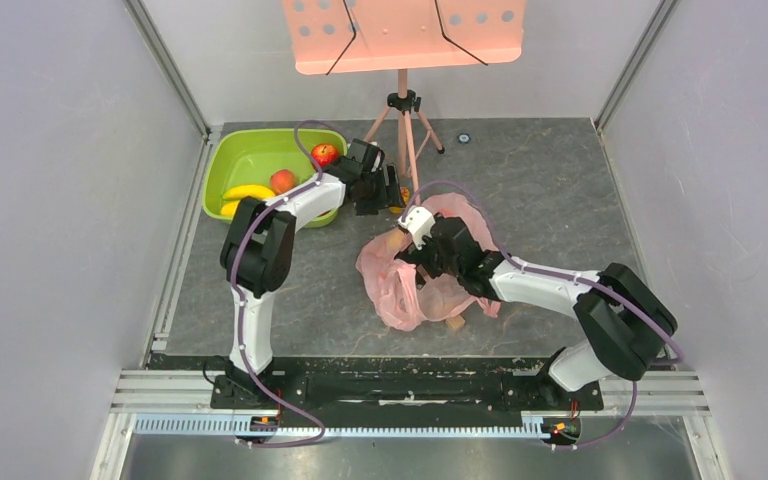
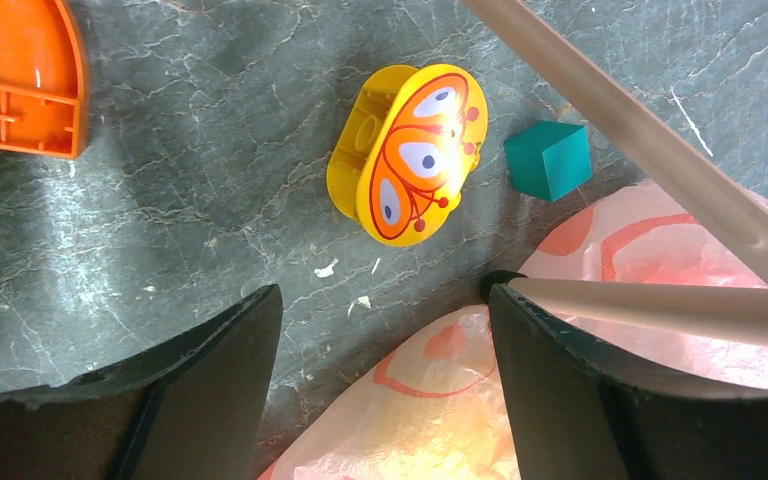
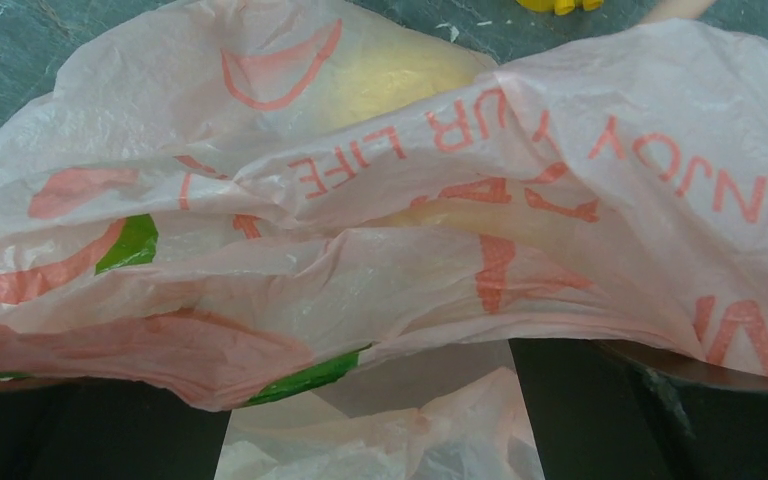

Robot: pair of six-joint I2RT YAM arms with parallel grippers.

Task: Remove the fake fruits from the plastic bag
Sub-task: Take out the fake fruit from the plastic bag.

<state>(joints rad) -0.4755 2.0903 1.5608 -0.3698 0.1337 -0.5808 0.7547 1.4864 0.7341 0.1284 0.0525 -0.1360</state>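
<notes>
- Grey stone-pattern table carries the plastic bag at centre; several fake fruits lie in the green basin.
- Right gripper: jaws apart, film draped across them; a yellow shape, likely fruit, shows through. Closing could pinch film only and drag the bag.
- Left gripper: jaws apart, empty, beside the tripod leg; collision risk.

Bright, even light from above fills the top view, leaving only soft, short shadows under the arms on the grey table, which stays sharp out to its corners. In the left wrist view the yellow butterfly block is crisp with small glints, while the dark fingers blur at the bottom edge. The right wrist view glows softly through the plastic bag, its print legible.
</notes>
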